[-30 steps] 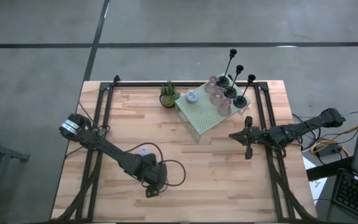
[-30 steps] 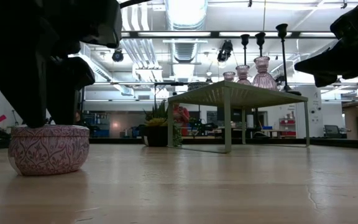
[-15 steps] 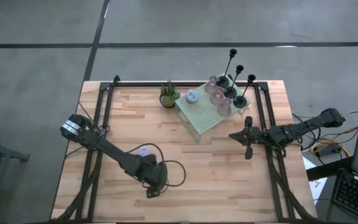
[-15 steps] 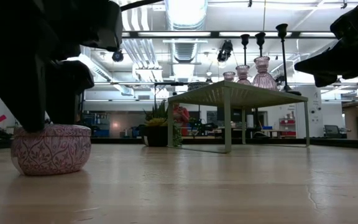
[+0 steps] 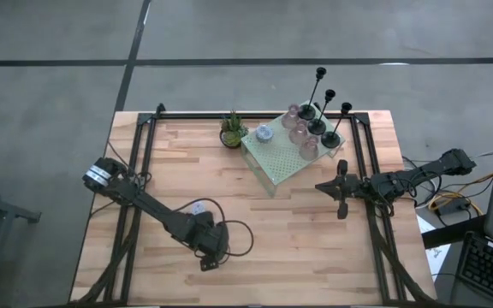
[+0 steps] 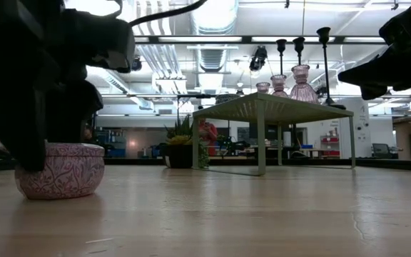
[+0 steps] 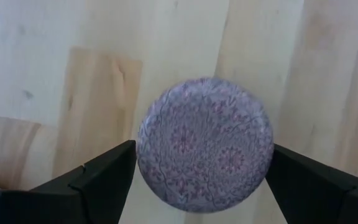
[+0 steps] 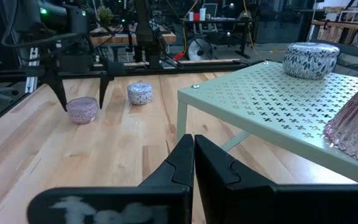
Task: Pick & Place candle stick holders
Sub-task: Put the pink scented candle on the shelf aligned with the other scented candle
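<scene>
— Wooden counter (image 5: 255,231) is carrying everything you are working with; why is your left pincer (image 7: 197,180) sitting so low near the front?

— You are keeping it spread wide around the pink holder (image 7: 205,148), one finger on each side. So the holder is standing on the boards, released or not yet gripped; I am judging it as sitting free. A second pastel holder (image 8: 140,93) is resting just beside it, farther back.

— And your right pincer (image 8: 192,163)?

— You are holding it clenched and empty, hovering beside the green platform (image 5: 282,158), waiting. On the platform the blue holder (image 5: 264,133), the glass cups (image 5: 299,135) and the black holders (image 5: 317,122) are standing grouped, probably as the pick-up stock.

— What are you failing to see?

— From above, your left arm is covering most of the pink holder. At counter level the dark arm is blocking everything behind the holder, and the plant (image 5: 232,130) is hiding part of the background.
</scene>
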Robot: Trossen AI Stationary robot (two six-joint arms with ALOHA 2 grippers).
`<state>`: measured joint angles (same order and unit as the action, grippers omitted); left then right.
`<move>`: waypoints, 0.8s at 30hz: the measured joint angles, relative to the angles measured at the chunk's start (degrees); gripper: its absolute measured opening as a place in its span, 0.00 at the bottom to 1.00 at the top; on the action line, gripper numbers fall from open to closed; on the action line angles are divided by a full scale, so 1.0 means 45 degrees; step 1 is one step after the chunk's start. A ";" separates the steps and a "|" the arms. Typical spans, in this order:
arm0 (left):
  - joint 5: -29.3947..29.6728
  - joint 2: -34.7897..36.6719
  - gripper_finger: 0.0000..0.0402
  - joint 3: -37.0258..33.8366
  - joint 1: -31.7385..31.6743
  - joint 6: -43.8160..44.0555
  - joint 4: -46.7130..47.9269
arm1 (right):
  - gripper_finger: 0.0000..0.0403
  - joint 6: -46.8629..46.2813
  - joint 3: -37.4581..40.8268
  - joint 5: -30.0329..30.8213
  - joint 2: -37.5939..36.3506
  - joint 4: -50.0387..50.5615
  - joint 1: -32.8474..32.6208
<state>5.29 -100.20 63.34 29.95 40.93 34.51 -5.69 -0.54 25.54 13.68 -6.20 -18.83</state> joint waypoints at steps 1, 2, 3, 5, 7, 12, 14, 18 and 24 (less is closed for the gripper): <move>0.0105 0.0000 0.85 0.0004 0.0000 0.0000 -0.0063 | 0.02 0.0025 0.0000 0.0005 -0.0002 -0.0002 0.0002; 0.0243 0.0005 0.85 0.0004 0.0000 0.0011 -0.0120 | 0.02 0.0026 0.0000 0.0005 -0.0006 -0.0005 0.0005; 0.0313 0.0005 0.85 0.0006 0.0000 0.0011 -0.0172 | 0.02 0.0014 0.0000 0.0000 -0.0006 0.0000 0.0000; 0.0370 0.0005 0.85 -0.0042 -0.0002 -0.0020 -0.0468 | 0.02 -0.0031 0.0000 0.0004 0.0008 -0.0005 0.0005; 0.0406 0.0010 0.85 -0.0195 -0.0024 -0.0096 -0.0936 | 0.02 0.0007 0.0000 0.0000 0.0008 0.0000 0.0000; 0.0477 0.0015 0.85 -0.0406 -0.0034 -0.0063 -0.1106 | 0.02 -0.0031 0.0000 0.0002 0.0008 -0.0005 0.0003; 0.0474 0.0015 0.84 -0.0440 -0.0034 -0.0063 -0.1058 | 0.02 0.0010 0.0000 0.0003 0.0008 -0.0001 0.0003; 0.0524 0.0015 0.84 -0.0435 -0.0053 -0.0084 -0.1113 | 0.02 -0.0030 0.0000 0.0005 0.0008 0.0000 0.0005; 0.0805 0.0015 0.75 -0.0435 -0.0140 -0.0316 -0.1144 | 0.02 -0.0006 0.0000 0.0001 0.0008 -0.0003 0.0000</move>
<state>8.91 -100.14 61.39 29.32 39.51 29.36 -5.71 -0.54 25.55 13.72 -6.21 -18.83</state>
